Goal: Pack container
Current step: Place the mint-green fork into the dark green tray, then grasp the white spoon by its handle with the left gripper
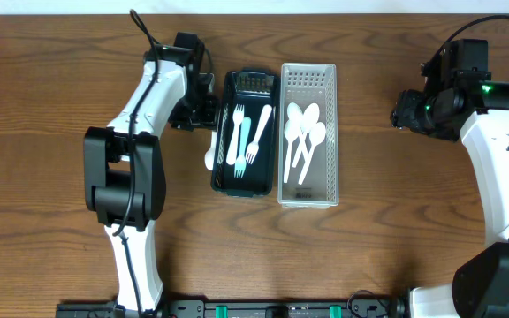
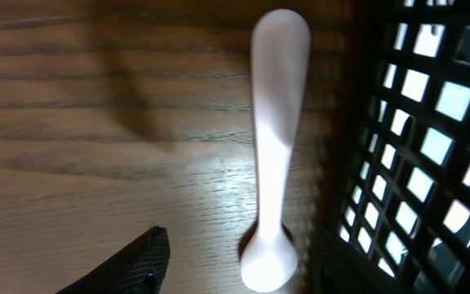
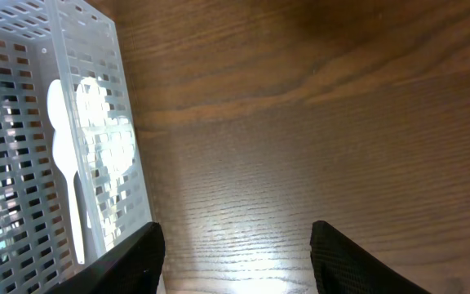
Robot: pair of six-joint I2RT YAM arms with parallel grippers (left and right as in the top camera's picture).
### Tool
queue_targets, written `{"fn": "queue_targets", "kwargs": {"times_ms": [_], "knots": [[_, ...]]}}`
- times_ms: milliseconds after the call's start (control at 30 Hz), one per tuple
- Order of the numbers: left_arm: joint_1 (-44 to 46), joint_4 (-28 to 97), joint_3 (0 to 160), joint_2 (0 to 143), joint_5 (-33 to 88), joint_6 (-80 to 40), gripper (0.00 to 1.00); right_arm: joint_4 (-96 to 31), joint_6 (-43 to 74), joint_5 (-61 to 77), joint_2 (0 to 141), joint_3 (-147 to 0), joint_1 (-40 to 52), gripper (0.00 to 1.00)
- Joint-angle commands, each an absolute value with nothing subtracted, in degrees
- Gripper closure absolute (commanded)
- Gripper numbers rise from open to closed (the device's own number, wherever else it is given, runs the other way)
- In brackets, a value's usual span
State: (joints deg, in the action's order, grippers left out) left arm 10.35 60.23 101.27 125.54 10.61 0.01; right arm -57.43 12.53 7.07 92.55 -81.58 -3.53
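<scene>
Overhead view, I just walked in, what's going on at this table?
Two robot arms are packing plastic cutlery into baskets. The dark basket holds three forks, and the white basket holds several white spoons. One loose white spoon lies on the table just left of the dark basket. The left arm's fingers hover beside it without gripping it. The right arm's fingers are open and empty, off to the right of the white basket.

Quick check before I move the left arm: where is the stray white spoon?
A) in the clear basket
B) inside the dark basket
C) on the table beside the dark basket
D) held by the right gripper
C: the white spoon lies on the table, just outside the dark basket.
</scene>
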Motion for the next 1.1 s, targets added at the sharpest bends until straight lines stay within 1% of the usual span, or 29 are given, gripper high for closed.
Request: {"fn": "queue_targets", "kwargs": {"times_ms": [0,267,400,433,533,567,667,700,867,900,967,1067], "knots": [[11.53,60.53,101.32,127.02,11.38,1.04,0.41,-57.45,12.14,7.53,92.62,-81.58,-3.68,0.40],[12.84,60.97,101.30,129.71,11.07,1.45,0.42,-57.47,12.14,7.53,92.62,-81.60,-3.68,0.40],[12.78,60.88,101.30,130.02,8.38,1.41,0.42,-57.45,12.14,7.53,92.62,-81.60,-3.68,0.40],[12.67,60.86,101.30,130.02,7.77,1.43,0.44,-57.45,12.14,7.53,92.62,-81.60,-3.68,0.40],[12.40,60.71,101.12,130.13,6.83,1.43,0.58,-57.45,12.14,7.53,92.62,-81.58,-3.68,0.40],[12.29,60.49,101.01,130.21,6.83,1.43,0.61,-57.45,12.14,7.53,92.62,-81.60,-3.68,0.40],[12.23,60.53,100.92,130.80,6.85,1.43,0.63,-57.45,12.14,7.53,92.62,-81.60,-3.68,0.40],[12.23,60.53,100.75,130.93,6.85,1.43,0.66,-57.45,12.14,7.53,92.62,-81.60,-3.68,0.40],[12.23,60.97,100.29,131.28,6.87,1.41,0.92,-57.43,12.14,7.53,92.62,-81.60,-3.68,0.40],[12.23,61.23,100.29,131.28,6.87,1.39,0.94,-57.43,12.14,7.53,92.62,-81.60,-3.68,0.40],[12.23,62.15,100.29,131.28,6.87,1.39,0.93,-57.43,12.14,7.53,92.62,-81.60,-3.68,0.40],[12.23,64.16,100.29,131.28,6.87,1.39,0.83,-57.43,12.14,7.53,92.62,-81.60,-3.68,0.40]]}}
